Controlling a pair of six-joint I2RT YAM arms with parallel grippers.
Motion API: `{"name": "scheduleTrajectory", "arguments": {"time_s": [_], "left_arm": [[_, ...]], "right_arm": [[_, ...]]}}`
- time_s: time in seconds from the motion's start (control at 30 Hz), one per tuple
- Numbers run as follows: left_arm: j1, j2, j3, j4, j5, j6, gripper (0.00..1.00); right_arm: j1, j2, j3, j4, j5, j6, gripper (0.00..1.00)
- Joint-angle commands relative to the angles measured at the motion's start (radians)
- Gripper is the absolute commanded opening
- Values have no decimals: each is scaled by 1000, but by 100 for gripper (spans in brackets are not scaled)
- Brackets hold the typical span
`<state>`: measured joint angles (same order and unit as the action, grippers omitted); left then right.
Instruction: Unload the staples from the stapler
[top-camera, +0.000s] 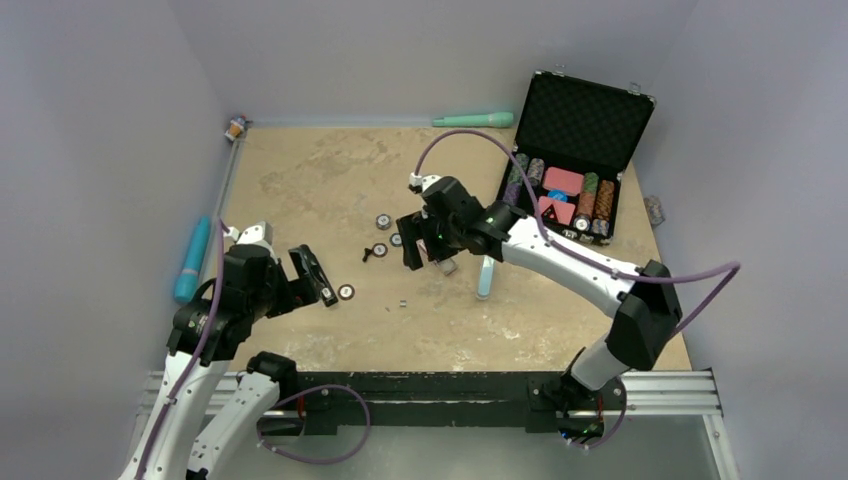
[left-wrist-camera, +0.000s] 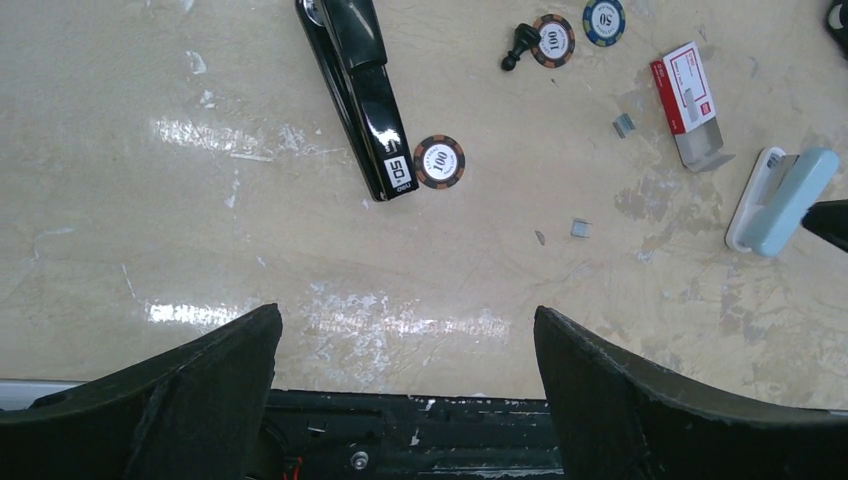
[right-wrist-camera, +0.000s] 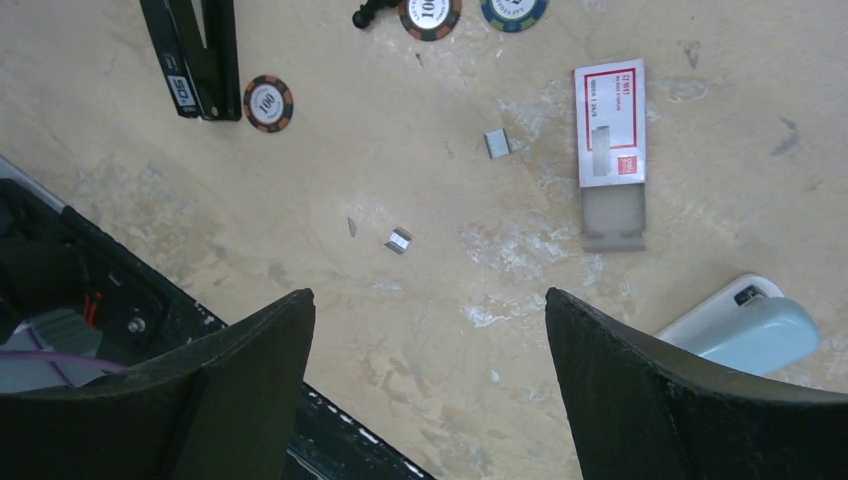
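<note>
The black stapler (top-camera: 314, 274) lies on the table at the left, its two arms spread slightly at the hinge; it shows at the top of the left wrist view (left-wrist-camera: 367, 100) and the top left of the right wrist view (right-wrist-camera: 195, 55). Small silvery staple strips (left-wrist-camera: 580, 228) lie loose on the table right of it, two of them in the right wrist view (right-wrist-camera: 398, 240). My left gripper (top-camera: 283, 297) is open and empty, raised just near of the stapler (left-wrist-camera: 405, 312). My right gripper (top-camera: 425, 255) is open and empty, hovering above the loose staples (right-wrist-camera: 430, 300).
A red-and-white staple box (right-wrist-camera: 610, 125) with its tray pulled out lies by a light-blue stapler (top-camera: 486, 277). Poker chips (left-wrist-camera: 439, 162) and a black pawn (top-camera: 368, 253) are scattered mid-table. An open chip case (top-camera: 580, 130) stands back right; a blue bar (top-camera: 192, 258) lies left.
</note>
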<state>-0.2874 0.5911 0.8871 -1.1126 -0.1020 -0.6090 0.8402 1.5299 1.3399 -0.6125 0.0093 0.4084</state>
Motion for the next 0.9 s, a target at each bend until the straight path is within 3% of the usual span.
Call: {"name": "scheduleTrajectory", "arguments": {"time_s": [0.0,0.5,0.73,0.87], "left_arm": [[12,-12,-1,13,-36,2,100],[62,-28,-12,12,-52,-10,100],[61,-30,-14,13,-52,-11,100],[62,-33,-15,13,-52,-11,100]], "right_arm": [[13,68,75,-26,-5,-43,87],[193,314,200,-112,6,146,81],[213,351,173,-102,26,187,69],[213,360,164,-122,66,238,69]]}}
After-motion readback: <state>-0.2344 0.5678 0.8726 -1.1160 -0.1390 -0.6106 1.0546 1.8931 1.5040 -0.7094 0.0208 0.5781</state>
